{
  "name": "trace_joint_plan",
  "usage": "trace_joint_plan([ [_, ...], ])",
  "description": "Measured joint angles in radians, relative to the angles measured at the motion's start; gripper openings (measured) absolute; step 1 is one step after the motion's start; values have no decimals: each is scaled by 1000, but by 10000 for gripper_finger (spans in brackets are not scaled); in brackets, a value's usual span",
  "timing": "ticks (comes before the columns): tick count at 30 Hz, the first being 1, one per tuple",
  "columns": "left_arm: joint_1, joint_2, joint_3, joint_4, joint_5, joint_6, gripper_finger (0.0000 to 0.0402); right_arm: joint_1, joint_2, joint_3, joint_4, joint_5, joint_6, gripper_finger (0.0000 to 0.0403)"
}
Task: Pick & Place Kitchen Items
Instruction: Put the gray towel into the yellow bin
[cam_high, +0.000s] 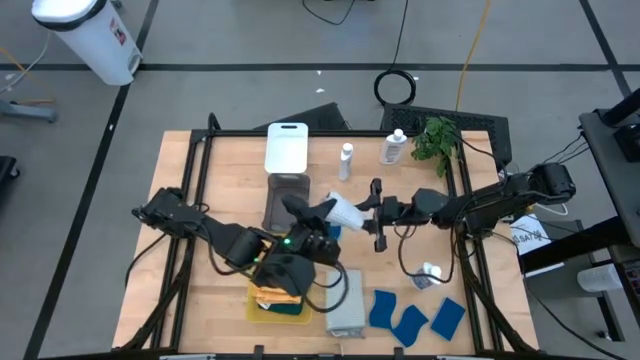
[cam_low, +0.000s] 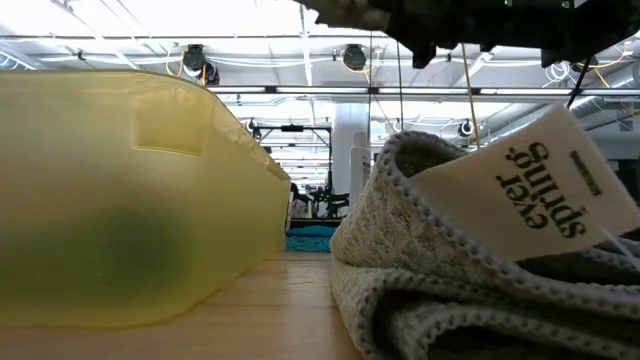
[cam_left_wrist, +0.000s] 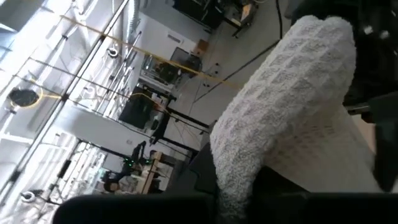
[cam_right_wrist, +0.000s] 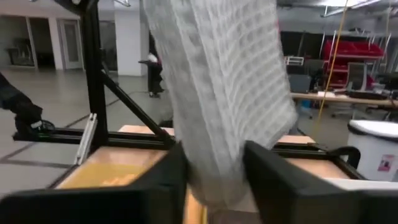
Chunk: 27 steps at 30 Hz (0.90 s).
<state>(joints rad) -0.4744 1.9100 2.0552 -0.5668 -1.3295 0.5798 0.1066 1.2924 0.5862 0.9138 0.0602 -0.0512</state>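
A handover is under way: the left hand (cam_high: 318, 222) grips the pale grey cloth (cam_high: 343, 211); the right hand (cam_high: 372, 216) straddles it, fingers parted; next, the right must withdraw clear.

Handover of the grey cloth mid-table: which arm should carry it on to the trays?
Left. The left gripper is shut on the pale grey cloth, and the yellow tray lies just below that arm. The right gripper has its fingers apart around the cloth's other end, apparently letting go.
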Motion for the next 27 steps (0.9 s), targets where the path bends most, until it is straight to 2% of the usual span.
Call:
trace_joint_plan([
  [6,-8,-44,-1,-36,4,-81,15,0,-44,2,-129,-2,46,283],
  [8,-20,-79,0,-63,1,-137,15,0,-74,2,-180,-2,49,317],
  [11,-39,-135,0,-195,16,-294,15,0,-119,2,-237,-3,78,349],
  [13,-39,-174,0,-327,102,-466,15,0,-150,2,-281,-4,90,358],
  [17,-19,-240,1,-567,400,-862,15,0,-212,3,-340,-5,97,359],
  [22,-17,-239,0,-813,556,-1224,15,0,-251,3,-392,-5,119,349],
  [27,-43,-204,0,-996,632,-1559,15,0,-254,3,-399,-5,119,341],
])
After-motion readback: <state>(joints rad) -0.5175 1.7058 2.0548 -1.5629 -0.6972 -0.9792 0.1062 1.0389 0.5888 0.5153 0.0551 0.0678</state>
